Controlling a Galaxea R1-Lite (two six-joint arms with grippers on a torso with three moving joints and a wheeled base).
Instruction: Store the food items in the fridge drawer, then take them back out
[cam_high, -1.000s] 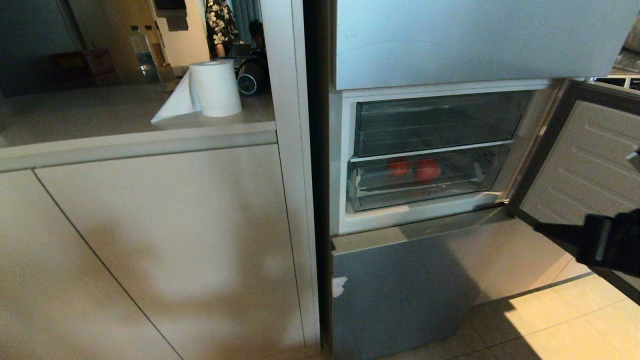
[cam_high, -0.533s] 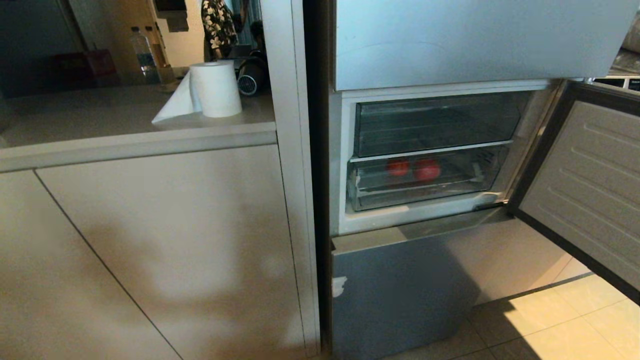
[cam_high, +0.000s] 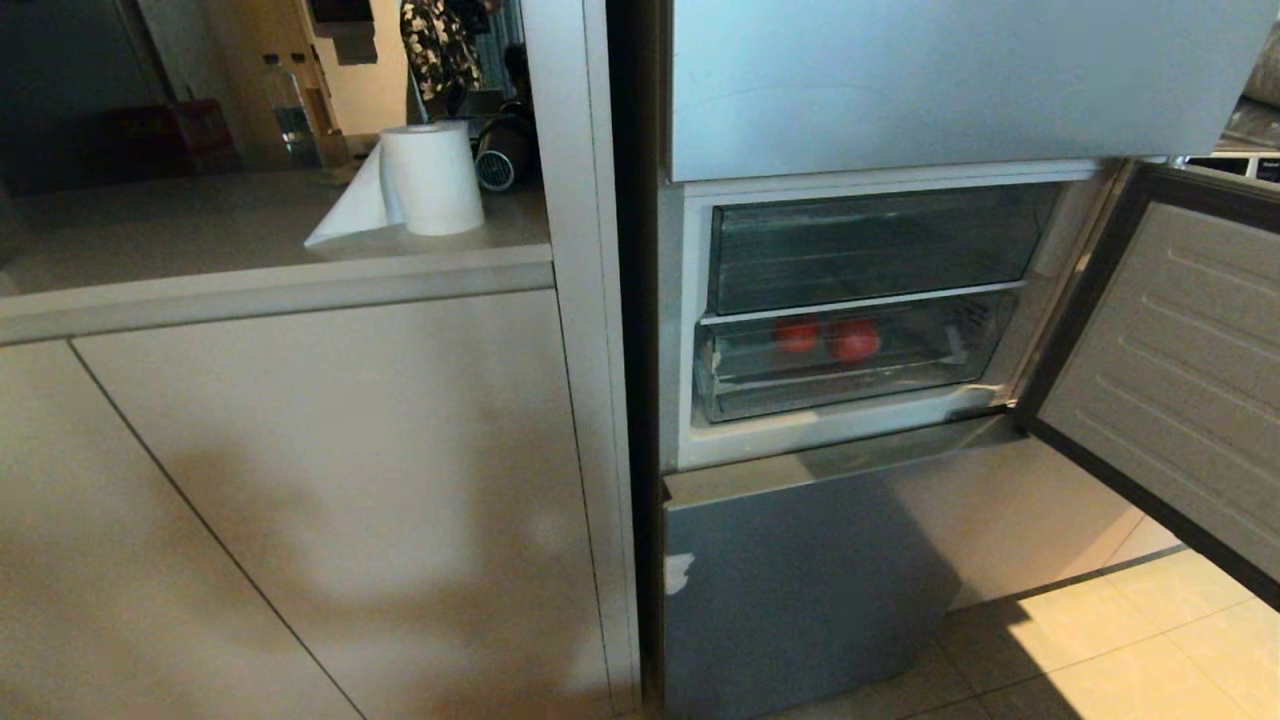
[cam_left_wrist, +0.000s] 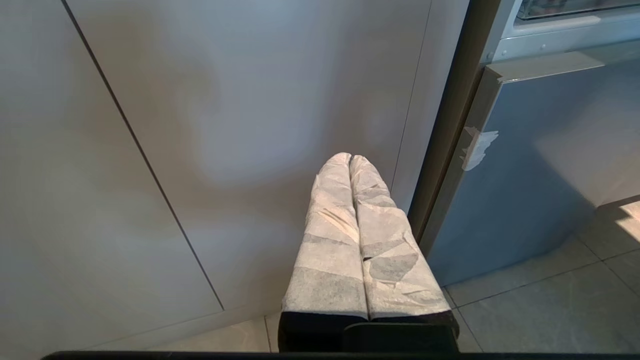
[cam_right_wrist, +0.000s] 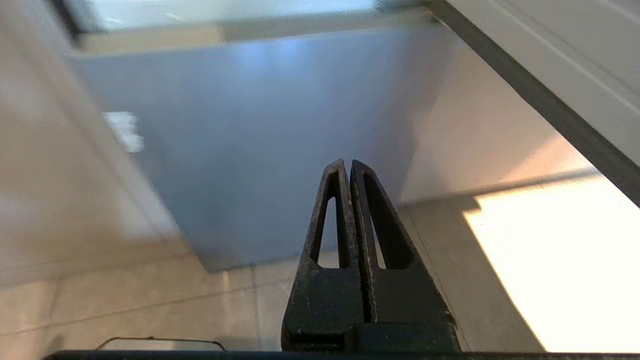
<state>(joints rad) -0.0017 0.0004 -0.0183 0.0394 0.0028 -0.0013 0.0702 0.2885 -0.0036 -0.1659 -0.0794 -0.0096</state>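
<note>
Counter: paper towel roll (cam_high: 432, 178) stands well to the left of the fridge (cam_high: 900, 90).
Left gripper (cam_left_wrist: 350, 159): my padded fingers are pressed together, holding nothing, low before the cabinet panel (cam_high: 300, 480) left of the fridge.
Fridge drawer (cam_high: 845, 362): pushed in, lower of the two clear drawers inside the fridge.
Food items: one red fruit (cam_high: 797, 334) and a second (cam_high: 855, 340) sit side by side inside that drawer, touching or nearly so.
Right gripper (cam_right_wrist: 348, 165): my fingers are pinched together, empty, low before the fridge's bottom panel.
Fridge door (cam_high: 1170, 360): swung open on the right.
Risk: reaching up on the right, my arm could clip the open door; pulling the drawer too briskly could roll the fruits.
</note>
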